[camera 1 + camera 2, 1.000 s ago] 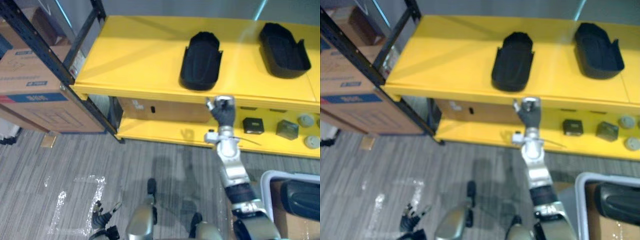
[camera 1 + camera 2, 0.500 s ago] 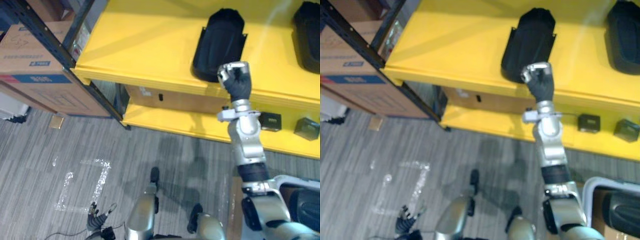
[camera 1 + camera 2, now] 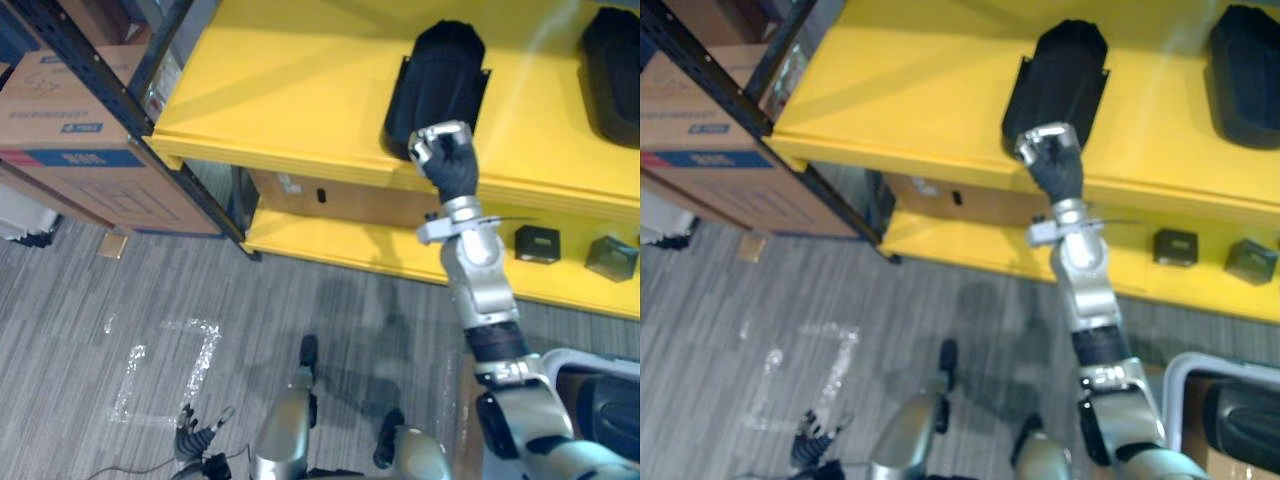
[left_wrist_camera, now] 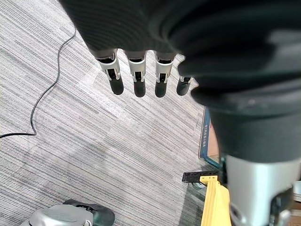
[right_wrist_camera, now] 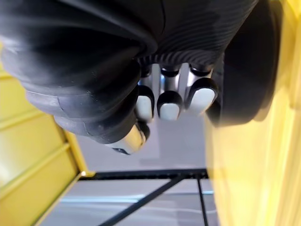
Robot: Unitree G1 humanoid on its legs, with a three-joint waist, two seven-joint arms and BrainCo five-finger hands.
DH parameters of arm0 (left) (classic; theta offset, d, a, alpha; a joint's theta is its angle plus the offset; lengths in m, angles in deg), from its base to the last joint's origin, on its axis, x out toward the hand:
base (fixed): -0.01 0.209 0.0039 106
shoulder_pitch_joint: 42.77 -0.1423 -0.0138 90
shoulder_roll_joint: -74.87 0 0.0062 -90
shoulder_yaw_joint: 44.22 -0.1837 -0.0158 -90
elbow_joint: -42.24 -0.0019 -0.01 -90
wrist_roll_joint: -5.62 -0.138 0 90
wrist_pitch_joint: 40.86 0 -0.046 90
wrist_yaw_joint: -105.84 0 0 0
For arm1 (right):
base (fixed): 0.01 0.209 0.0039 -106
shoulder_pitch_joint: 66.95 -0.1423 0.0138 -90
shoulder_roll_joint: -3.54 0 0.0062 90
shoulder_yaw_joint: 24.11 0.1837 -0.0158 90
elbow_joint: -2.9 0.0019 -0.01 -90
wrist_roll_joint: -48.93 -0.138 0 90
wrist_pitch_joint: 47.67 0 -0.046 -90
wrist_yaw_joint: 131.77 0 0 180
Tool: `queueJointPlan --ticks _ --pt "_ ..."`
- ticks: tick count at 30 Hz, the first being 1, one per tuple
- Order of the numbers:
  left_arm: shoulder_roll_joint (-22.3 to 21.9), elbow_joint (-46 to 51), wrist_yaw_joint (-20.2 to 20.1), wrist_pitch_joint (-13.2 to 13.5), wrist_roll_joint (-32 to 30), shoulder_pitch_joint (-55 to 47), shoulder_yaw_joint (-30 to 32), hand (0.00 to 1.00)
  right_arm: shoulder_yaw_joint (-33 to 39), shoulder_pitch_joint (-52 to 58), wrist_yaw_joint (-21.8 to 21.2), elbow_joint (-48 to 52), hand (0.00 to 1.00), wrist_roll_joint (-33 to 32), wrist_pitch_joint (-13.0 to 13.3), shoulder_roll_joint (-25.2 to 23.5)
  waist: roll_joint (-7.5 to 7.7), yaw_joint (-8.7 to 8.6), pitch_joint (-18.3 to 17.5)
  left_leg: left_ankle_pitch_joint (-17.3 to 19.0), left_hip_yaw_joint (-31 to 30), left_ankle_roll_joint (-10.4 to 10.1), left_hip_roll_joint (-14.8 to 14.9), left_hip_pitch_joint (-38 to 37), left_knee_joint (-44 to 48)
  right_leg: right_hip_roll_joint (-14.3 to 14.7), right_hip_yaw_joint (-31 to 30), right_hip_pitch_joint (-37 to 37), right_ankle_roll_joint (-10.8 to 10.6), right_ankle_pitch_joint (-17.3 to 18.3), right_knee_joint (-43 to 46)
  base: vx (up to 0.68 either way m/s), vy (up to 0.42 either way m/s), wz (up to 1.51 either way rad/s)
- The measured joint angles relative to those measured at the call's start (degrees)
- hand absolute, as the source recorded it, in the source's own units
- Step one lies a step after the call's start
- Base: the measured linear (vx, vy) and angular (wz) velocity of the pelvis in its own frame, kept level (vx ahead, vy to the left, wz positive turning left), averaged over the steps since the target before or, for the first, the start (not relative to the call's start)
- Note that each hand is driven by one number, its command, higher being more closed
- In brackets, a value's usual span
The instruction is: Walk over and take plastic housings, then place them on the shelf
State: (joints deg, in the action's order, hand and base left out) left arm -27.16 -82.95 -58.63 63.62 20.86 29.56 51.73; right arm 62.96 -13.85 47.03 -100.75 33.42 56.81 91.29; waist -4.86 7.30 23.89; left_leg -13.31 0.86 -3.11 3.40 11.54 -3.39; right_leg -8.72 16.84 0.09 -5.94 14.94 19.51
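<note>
Two black plastic housings lie on the top yellow shelf (image 3: 290, 90): one in the middle (image 3: 437, 85), another at the far right (image 3: 612, 60). My right hand (image 3: 445, 160) is raised to the shelf's front edge, just before the near end of the middle housing. Its fingers (image 5: 169, 101) are curled and hold nothing, with the dark housing (image 5: 249, 70) close beside them in the right wrist view. My left hand (image 3: 195, 440) hangs low at the bottom left, its fingers (image 4: 136, 75) straight over the carpet.
A black rack post and cardboard boxes (image 3: 70, 130) stand at the left. The lower shelf carries small dark parts (image 3: 537, 243) and a brown box (image 3: 340, 200). A white-rimmed bin (image 3: 600, 358) at the lower right holds another housing (image 3: 610, 400). Tape marks (image 3: 165, 370) lie on the carpet.
The camera moved in toward the shelf. My right hand rose from below the shelf edge up to it, then slid slightly left along the edge.
</note>
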Motion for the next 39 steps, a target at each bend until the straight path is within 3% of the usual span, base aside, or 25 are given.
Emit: queueJointPlan --ticks 5,9,19,39 --pt "0.00 -0.12 0.28 0.01 0.00 0.04 -0.13 0.00 -0.16 0.00 0.41 -0.24 1.00 -0.72 -0.25 -0.24 0.00 0.11 0.00 0.00 -0.01 0.00 0.00 0.05 0.00 0.01 0.00 0.01 0.00 0.00 0.17 0.00 0.000 0.00" --pt "0.02 -0.55 0.78 0.00 0.05 0.17 -0.57 0.00 -0.12 0.00 2.81 -0.93 1.00 -0.71 -1.95 -0.37 -0.01 0.16 0.01 0.00 -0.06 0.00 0.00 0.09 0.00 0.02 0.03 0.03 -0.01 0.02 0.23 0.00 0.000 0.00" --pt "0.03 -1.73 1.20 -0.01 0.11 1.01 -1.80 0.00 1.88 -3.93 6.41 -7.42 1.00 -0.62 -1.96 0.01 -0.35 0.44 0.93 -0.05 -0.26 -0.04 -0.03 0.50 0.29 -0.07 0.09 0.62 0.00 0.20 1.03 0.00 0.000 0.00" --pt "0.13 -1.62 1.18 -0.18 0.68 2.16 -4.61 0.00 5.19 -19.30 7.47 -26.43 1.00 -2.34 -1.48 10.15 -2.58 1.68 3.21 -0.27 -2.19 -0.21 -1.17 0.92 1.14 -1.46 2.02 0.90 -0.16 2.77 4.51 0.01 -0.016 0.05"
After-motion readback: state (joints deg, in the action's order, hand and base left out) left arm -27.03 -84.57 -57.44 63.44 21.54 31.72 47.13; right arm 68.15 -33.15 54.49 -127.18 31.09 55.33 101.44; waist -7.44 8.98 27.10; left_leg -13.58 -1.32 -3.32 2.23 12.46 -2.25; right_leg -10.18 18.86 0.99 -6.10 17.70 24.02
